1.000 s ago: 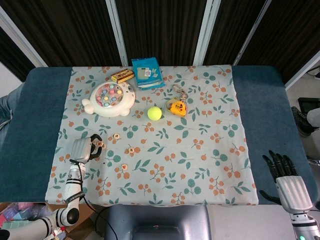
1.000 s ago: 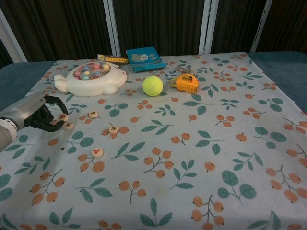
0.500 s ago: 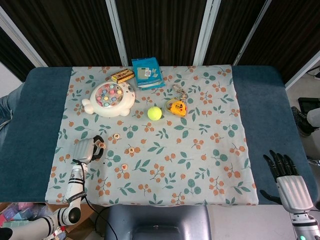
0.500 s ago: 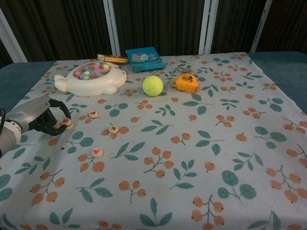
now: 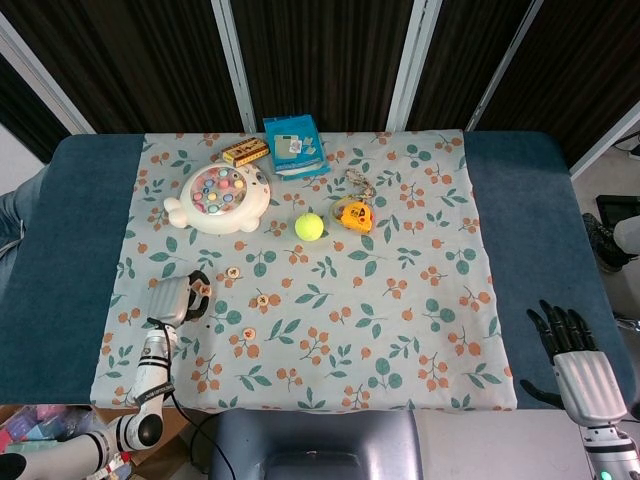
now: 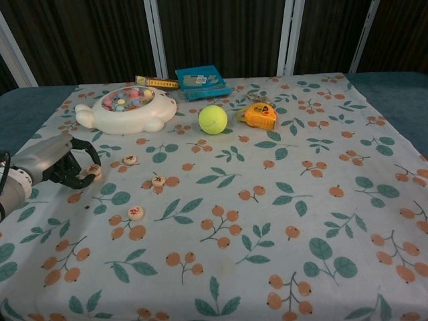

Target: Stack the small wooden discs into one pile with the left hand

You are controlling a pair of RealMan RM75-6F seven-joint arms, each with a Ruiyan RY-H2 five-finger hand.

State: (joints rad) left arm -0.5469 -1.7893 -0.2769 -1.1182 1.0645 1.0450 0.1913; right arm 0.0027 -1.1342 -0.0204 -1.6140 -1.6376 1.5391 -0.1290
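Observation:
My left hand (image 6: 57, 164) lies at the left edge of the floral cloth (image 6: 267, 221), with thumb and fingers curled around a small wooden disc (image 6: 93, 170) that it pinches low over the cloth. In the head view the same left hand (image 5: 171, 299) has that disc (image 5: 203, 290) at its fingertips. I cannot tell whether another disc lies beneath. Three more discs lie flat to its right: the nearest disc (image 6: 130, 160), a middle disc (image 6: 158, 179) and a front disc (image 6: 136, 212). My right hand (image 5: 575, 358) hangs open beyond the table's front right corner.
A white fishing-game toy (image 6: 127, 109) stands behind the discs. To its right are a tennis ball (image 6: 212, 119) and an orange tape measure (image 6: 259, 115), further back a blue booklet (image 6: 198, 79) and a small yellow box (image 5: 245, 151). Blue table (image 5: 70, 250) borders the cloth.
Two discs lay apart at the left hand's fingertips a second ago; now only one shows there, between thumb and finger. The hand moved slightly to the right. The right hand stayed put.

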